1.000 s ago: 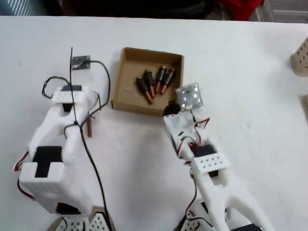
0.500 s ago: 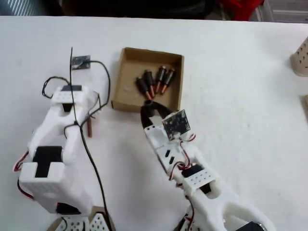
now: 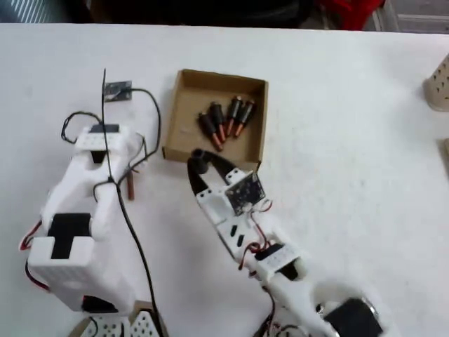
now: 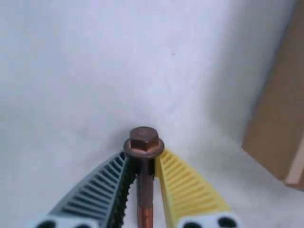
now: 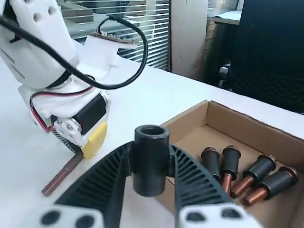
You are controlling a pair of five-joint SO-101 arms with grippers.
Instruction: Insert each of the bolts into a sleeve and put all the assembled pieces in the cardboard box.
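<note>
My left gripper [image 4: 141, 164] is shut on a copper bolt [image 4: 144, 156], hex head up between the grey and yellow fingers. From above, the bolt [image 3: 130, 187] hangs just over the table, left of the cardboard box [image 3: 184, 137]. My right gripper [image 5: 151, 173] is shut on a black sleeve [image 5: 150, 159], held upright with its bore open. In the high view the sleeve [image 3: 198, 159] sits just in front of the box's near wall. Several assembled bolt-and-sleeve pieces [image 3: 224, 121] lie inside the box [image 5: 247, 137]; the right wrist view also shows the left gripper [image 5: 92, 140] with its bolt [image 5: 61, 175].
A small camera board is mounted on the left arm, with black cable [image 3: 151, 105] looping from it. A perforated beige block [image 3: 438, 84] stands at the table's far right edge. Open white table lies right of the box.
The right arm has swung left along the box's near wall, carrying the black sleeve from the box's front right corner toward the left arm. The left arm has kept still.
</note>
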